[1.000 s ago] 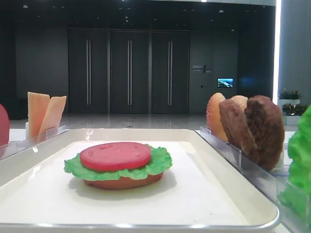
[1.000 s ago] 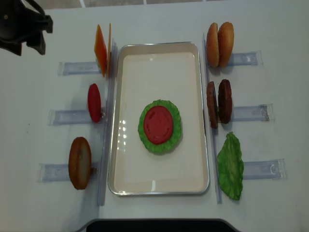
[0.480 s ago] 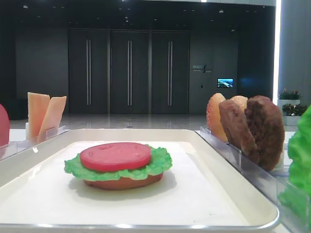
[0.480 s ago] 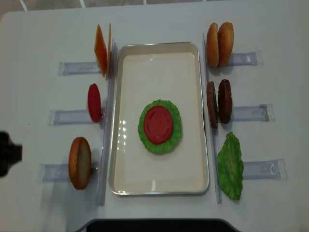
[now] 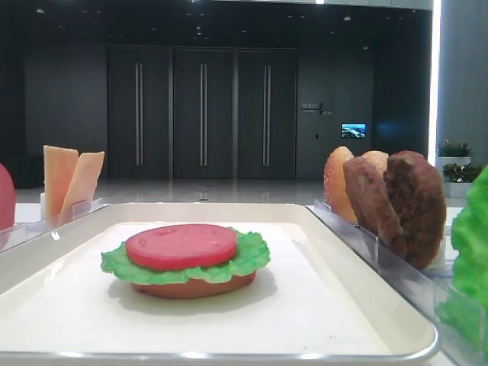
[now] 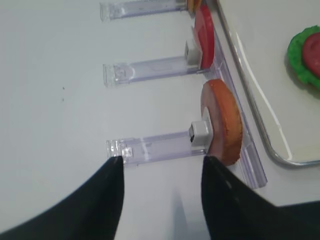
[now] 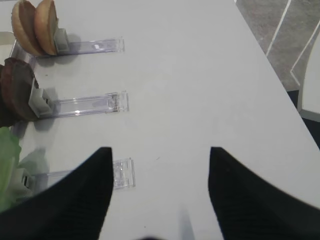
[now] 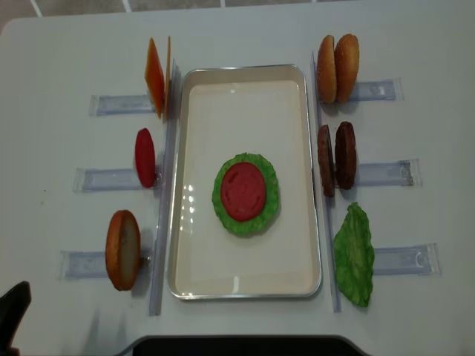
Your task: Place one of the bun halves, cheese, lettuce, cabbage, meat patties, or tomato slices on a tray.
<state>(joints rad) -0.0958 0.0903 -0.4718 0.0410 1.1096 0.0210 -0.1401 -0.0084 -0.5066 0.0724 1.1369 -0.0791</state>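
Observation:
On the cream tray [image 8: 239, 111] lies a stack: a bun half [image 5: 191, 287], lettuce [image 8: 245, 226] and a tomato slice [image 8: 243, 190] on top. My left gripper [image 6: 162, 165] hovers open and empty over the table's near left. An upright bun half [image 6: 223, 121] stands in its clear holder just beyond the gripper's right finger. Only a black corner of that arm [image 8: 13, 311] shows from overhead. My right gripper [image 7: 160, 152] is open over bare table, right of the holders with bun halves [image 7: 35, 25], meat patties [image 7: 15, 90] and lettuce [image 7: 7, 165].
Left of the tray, clear holders carry cheese [image 8: 155, 76], a tomato slice [image 8: 145, 157] and the bun half [image 8: 122, 249]. On the right stand two bun halves [image 8: 338, 67], two patties [image 8: 338, 156] and a lettuce leaf [image 8: 354, 254]. The table's right edge [image 7: 280, 85] lies close.
The left arm has travelled from the far left corner down the left side to the near left corner. The stack, the tray and the holders have not moved.

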